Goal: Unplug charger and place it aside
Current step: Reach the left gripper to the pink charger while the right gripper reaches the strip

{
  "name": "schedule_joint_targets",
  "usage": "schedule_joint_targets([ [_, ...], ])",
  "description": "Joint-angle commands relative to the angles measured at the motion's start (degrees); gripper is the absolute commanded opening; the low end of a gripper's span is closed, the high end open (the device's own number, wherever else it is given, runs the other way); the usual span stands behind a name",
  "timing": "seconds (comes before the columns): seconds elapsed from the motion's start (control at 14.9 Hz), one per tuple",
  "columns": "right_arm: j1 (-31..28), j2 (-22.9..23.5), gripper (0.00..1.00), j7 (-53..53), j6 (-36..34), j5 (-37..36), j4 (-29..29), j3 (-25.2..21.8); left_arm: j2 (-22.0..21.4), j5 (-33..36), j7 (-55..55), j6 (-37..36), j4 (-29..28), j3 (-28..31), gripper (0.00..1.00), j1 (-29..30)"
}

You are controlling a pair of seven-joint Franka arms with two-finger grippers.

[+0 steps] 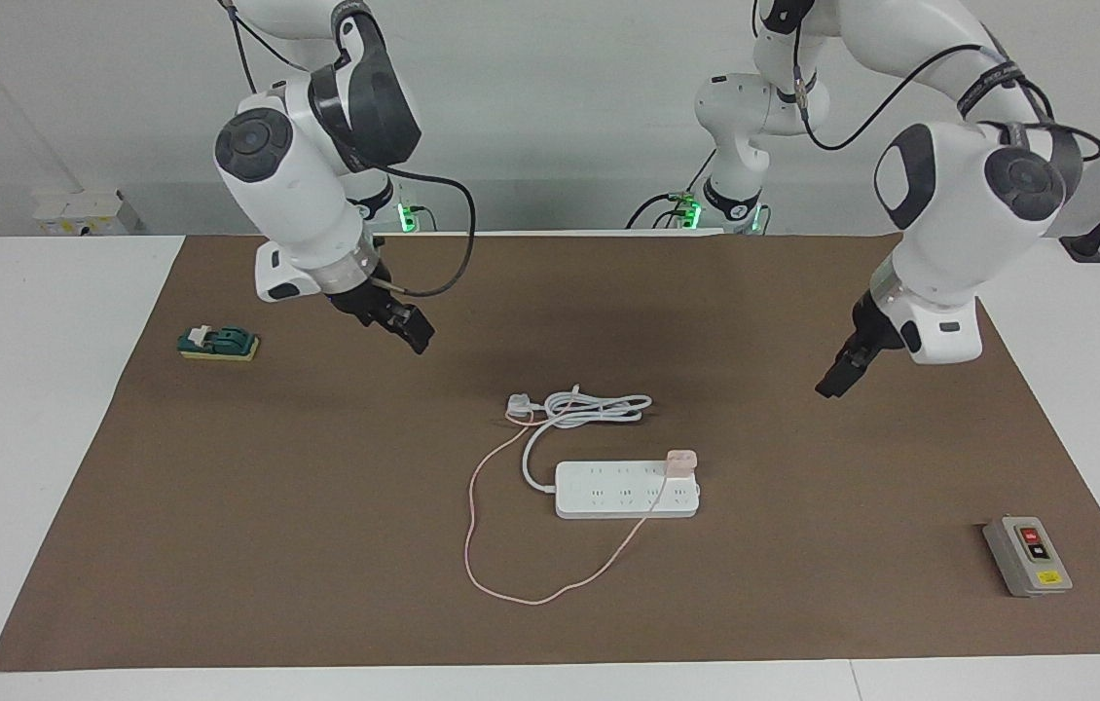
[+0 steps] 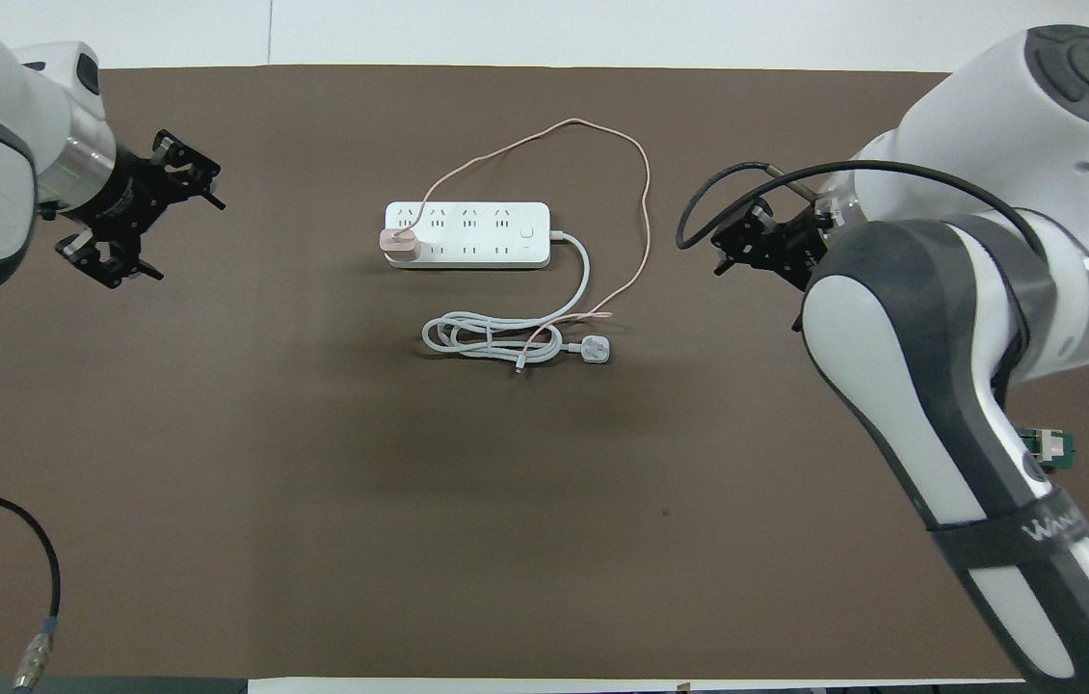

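Note:
The pale pink charger (image 1: 681,458) is plugged into the long white power strip (image 1: 608,492), at the strip's end toward the left arm. It also shows in the overhead view (image 2: 399,243). Its thin pink cable (image 1: 469,526) loops over the mat and ends by the coiled white cord. My left gripper (image 1: 837,380) hangs open over bare mat, off the charger's end of the strip (image 2: 180,231). My right gripper (image 1: 414,336) hangs open over the mat off the strip's other end (image 2: 723,246). Neither touches anything.
The strip's white plug and coiled thick cord (image 1: 589,407) lie just nearer the robots than the strip. A grey switch box (image 1: 1027,555) sits at the left arm's end. A green and yellow block (image 1: 219,343) sits at the right arm's end. All rest on a brown mat (image 1: 316,545).

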Motion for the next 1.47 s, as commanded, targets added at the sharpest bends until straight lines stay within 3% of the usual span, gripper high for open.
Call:
schedule_joint_targets([
  [0.0,1.66,2.73,1.00,8.63,5.02,3.92,0.23,0.12,4.86,-0.84,-11.47,2.51,2.96,0.66,1.00,-2.56],
  [0.2,3.95,8.86,1.00,19.96,9.06,9.80,2.94,0.12,10.49,-1.19,-21.51,7.09,5.76,0.83,1.00,-5.82],
  [0.6,7.37,19.25,1.00,33.52,13.83,18.87,9.09,0.12,13.92,-0.93,-31.62,14.10,4.98,1.01,1.00,-8.98],
  [0.94,9.49,25.49,1.00,39.33,21.29,21.68,13.84,0.12,15.07,-1.10,-34.01,20.17,4.37,0.92,1.00,-9.51],
  [1.21,8.79,33.75,0.99,43.64,19.82,25.90,22.27,0.12,14.81,-1.02,-35.15,21.77,2.00,0.92,1.00,-11.27],
  [1.41,9.14,35.96,0.99,43.73,18.84,25.73,25.27,0.03,14.46,-0.93,-35.33,21.85,1.03,1.01,1.00,-11.71],
])
